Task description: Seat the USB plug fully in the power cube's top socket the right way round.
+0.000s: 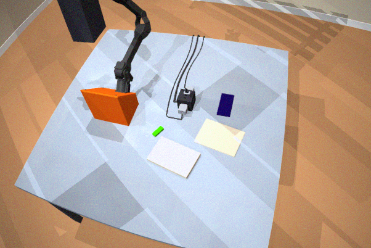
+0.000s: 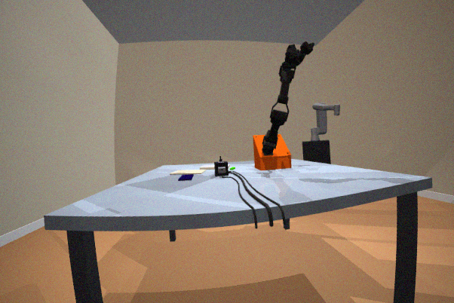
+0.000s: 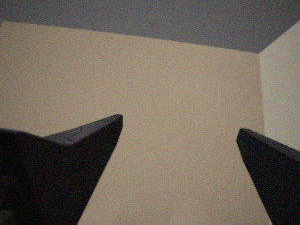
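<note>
The black power cube stands on the table. A small dark USB plug stands up from its top face, beside a pale socket outline. Its depth and which way round it is are too small to tell. My gripper is open, with nothing between its fingers in the wrist view. It is high above the table and well away from the cube, facing the wall.
A white plug is on the cube's side. Black cables run to the table edge. A green block, white slab, cream slab and dark blue slab lie around. The orange base carries the arm.
</note>
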Controlling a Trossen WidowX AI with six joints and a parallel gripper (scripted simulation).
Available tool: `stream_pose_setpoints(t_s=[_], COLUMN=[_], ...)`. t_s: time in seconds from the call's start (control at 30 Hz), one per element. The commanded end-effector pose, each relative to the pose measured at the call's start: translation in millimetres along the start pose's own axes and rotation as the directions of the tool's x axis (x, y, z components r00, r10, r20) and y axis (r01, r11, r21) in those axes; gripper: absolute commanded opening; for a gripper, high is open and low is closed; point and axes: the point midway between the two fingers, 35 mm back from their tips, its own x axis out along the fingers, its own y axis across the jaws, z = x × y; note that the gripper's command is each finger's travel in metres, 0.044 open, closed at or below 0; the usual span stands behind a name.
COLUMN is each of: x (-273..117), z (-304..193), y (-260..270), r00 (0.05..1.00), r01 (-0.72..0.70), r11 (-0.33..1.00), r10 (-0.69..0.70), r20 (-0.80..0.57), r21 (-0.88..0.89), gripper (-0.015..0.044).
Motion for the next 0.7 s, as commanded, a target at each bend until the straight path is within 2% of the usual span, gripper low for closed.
stream_pose_setpoints(t_s=[0.0, 0.13, 0.33, 0.47, 0.67], x=[0, -10, -58, -103, -194], z=[1, 30, 91, 123, 161], y=[2, 43, 129, 179, 238], r00=[1.000, 0.983, 0.843, 0.689, 0.381], r01=[-0.006, -0.156, -0.501, -0.705, -0.922], r11=[1.000, 0.985, 0.848, 0.682, 0.357], r10=[0.006, 0.147, 0.434, 0.594, 0.766], r20=[0.004, 0.106, 0.318, 0.416, 0.518], r21=[0.003, 0.075, 0.171, 0.194, 0.149], gripper=[0.0426, 0.0440, 0.0440, 0.0440, 0.0440])
